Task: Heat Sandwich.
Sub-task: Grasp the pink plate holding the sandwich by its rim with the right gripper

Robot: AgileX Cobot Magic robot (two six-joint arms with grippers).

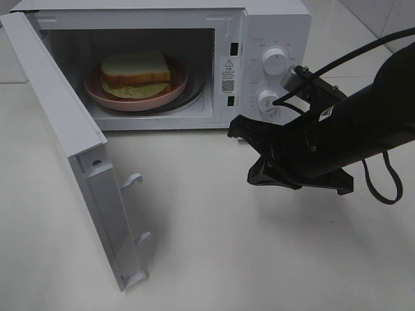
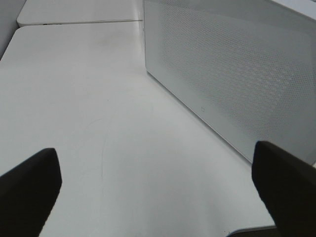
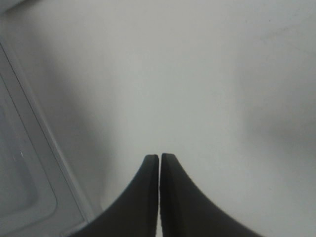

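Evidently the loading is done: the stacked white-bread sandwich with orange-brown crust (image 1: 136,70) lies on the round pink plate (image 1: 97,96) inside the white microwave oven (image 1: 285,26). The oven's white hinged door (image 1: 58,110) stands swung wide on the left. The step in hand looks to be turning the lower white dial.

The right tool (image 1: 237,129) hangs low over the white table (image 1: 259,259), just near and right of the oven mouth, its jaws pressed together on nothing. The left tool (image 2: 154,150), out of the high view, has its jaws spread fully and empty, facing the door's meshed outer face.

Next, I judge, a tool must push that outer face rightward and far until it latches.
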